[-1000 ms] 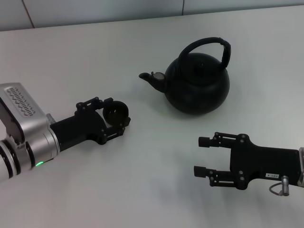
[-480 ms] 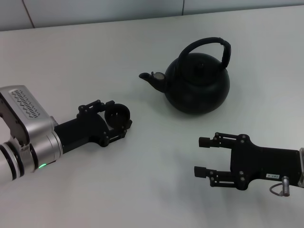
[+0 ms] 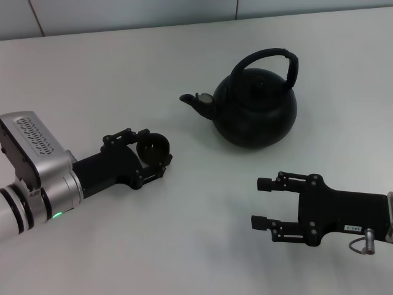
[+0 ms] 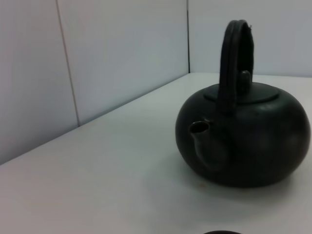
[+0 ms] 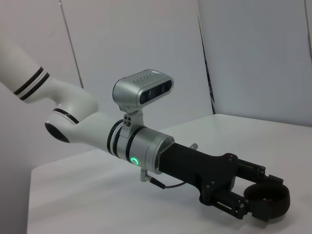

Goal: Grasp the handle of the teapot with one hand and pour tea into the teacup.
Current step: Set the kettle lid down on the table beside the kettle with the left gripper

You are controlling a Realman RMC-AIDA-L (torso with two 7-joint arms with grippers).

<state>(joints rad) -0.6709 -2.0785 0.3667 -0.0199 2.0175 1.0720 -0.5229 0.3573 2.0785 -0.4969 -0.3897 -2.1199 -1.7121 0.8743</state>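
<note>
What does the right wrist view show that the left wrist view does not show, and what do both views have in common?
Only the right wrist view shows the left gripper around the teacup, with the silver and white left arm behind it. Only the left wrist view shows the teapot standing upright, with its spout, lid knob and arched handle; at its lower edge only a dark sliver appears, too little to identify. Both views share the white table and the pale panelled wall behind it. Neither shows the right gripper.
</note>
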